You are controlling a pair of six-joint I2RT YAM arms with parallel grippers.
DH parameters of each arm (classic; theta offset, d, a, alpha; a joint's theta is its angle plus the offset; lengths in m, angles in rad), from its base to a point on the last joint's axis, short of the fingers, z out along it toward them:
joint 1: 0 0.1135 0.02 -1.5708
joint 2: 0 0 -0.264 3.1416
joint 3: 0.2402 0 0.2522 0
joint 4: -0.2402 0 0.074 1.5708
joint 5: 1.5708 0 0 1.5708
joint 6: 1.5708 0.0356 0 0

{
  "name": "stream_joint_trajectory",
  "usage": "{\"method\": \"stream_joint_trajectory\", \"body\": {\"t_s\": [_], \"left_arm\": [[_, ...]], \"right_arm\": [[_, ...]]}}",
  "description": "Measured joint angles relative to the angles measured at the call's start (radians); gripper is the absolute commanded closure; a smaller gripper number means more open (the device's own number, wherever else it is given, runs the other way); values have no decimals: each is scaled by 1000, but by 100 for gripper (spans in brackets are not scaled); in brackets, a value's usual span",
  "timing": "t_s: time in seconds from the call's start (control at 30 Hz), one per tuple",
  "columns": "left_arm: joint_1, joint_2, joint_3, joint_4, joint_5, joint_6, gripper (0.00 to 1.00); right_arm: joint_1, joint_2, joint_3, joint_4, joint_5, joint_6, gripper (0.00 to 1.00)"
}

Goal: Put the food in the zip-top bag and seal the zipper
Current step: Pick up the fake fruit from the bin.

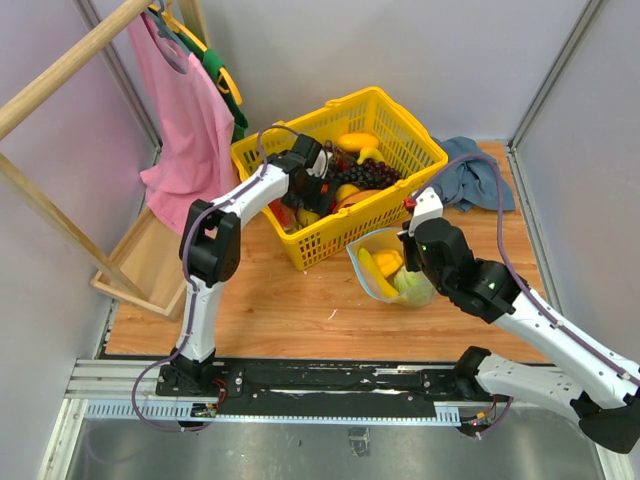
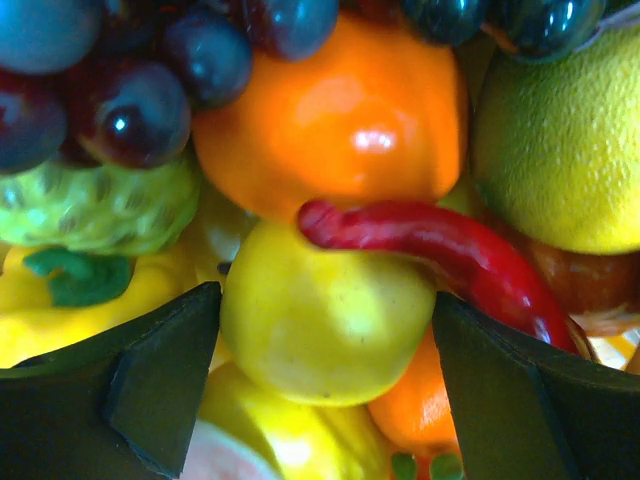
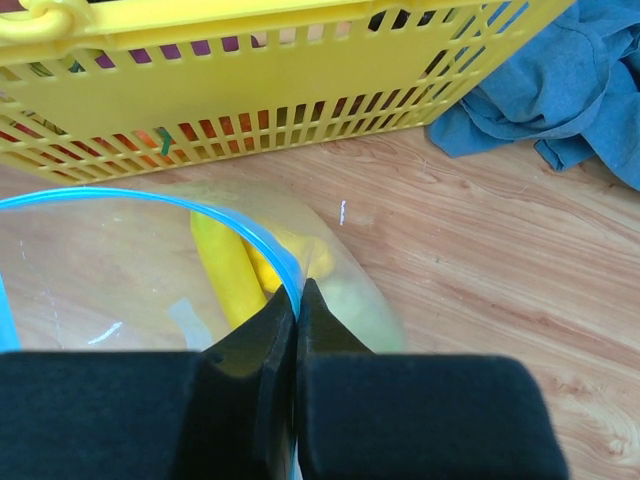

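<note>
Fruit fills the yellow basket (image 1: pixel 300 245) at 12 o'clock on the desk (image 1: pixel 290 310). The left gripper (image 2: pixel 322 345) is down inside it, jaws wide apart on either side of a round yellow fruit (image 2: pixel 310 290). Whether the pads touch it can't be told.

A red chili (image 2: pixel 450 250) lies across that fruit at its 1 o'clock. An orange fruit (image 2: pixel 340 110) sits at 12, a bumpy green fruit (image 2: pixel 90 205) at 10, and grapes (image 2: pixel 130 110) are above that.

The yellow fruit looks light, hard and smooth, so likely slippery. It is best taken across its widest part. The chili may drag along when it lifts.

The bag (image 1: pixel 385 262) stands on the desk at 5 o'clock from the basket, mouth up. The right gripper (image 3: pixel 296 300) is pinched together on the rim at the blue zipper (image 3: pixel 150 197), holding it open. The film is thin, soft and crinkly and would sag without that pinch. Inside are a long yellow piece (image 3: pixel 225 265), a shorter yellow piece and a pale green piece (image 1: pixel 410 285).

A blue cloth (image 1: pixel 475 180) lies at 2 o'clock.

Hard to see:
- The right arm covers part of the bag in the top view.
- The bag's near side and base are cut off in the wrist view.
- The lower basket layers are hidden.
- Zipper not yet sealed.
</note>
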Motion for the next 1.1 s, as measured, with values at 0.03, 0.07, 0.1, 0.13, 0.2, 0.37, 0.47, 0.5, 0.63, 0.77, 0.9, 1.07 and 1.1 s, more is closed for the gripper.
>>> {"method": "stream_joint_trajectory", "body": {"t_s": [0.03, 0.07, 0.1, 0.13, 0.2, 0.37, 0.47, 0.5, 0.63, 0.77, 0.9, 1.07, 1.1], "left_arm": [[0, 14, 10, 4, 3, 5, 10], [0, 24, 15, 8, 5, 7, 10], [0, 33, 18, 14, 7, 12, 10], [0, 40, 20, 21, 11, 18, 10], [2, 49, 26, 27, 23, 26, 13], [10, 54, 30, 28, 52, 28, 30], [11, 51, 30, 27, 60, 25, 43], [11, 50, 30, 26, 60, 24, 46], [11, 28, 21, 15, 59, 13, 57], [16, -43, -8, -5, 47, -10, 62], [19, -136, -19, -5, 31, -30, 65], [19, -274, -50, 33, 2, -57, 69], [19, -303, -64, 43, -2, -62, 70]], "right_arm": [[0, 0, -3, 2, -2, 0, 99], [0, 0, -5, 3, -4, 0, 99], [0, 0, -6, 5, -5, 0, 99], [0, 0, -8, 6, -5, 0, 99], [0, 0, -10, 8, -5, 0, 99], [0, 3, -10, 14, -14, 0, 100], [0, 2, -10, 14, -16, 0, 99], [0, 1, -10, 14, -16, 0, 99], [0, -2, -10, 14, -16, 0, 99], [0, -2, -10, 14, -16, 0, 100], [0, -2, -10, 14, -16, 0, 99], [0, -2, -10, 14, -16, 1, 99], [0, -2, -10, 14, -16, 1, 99]]}}
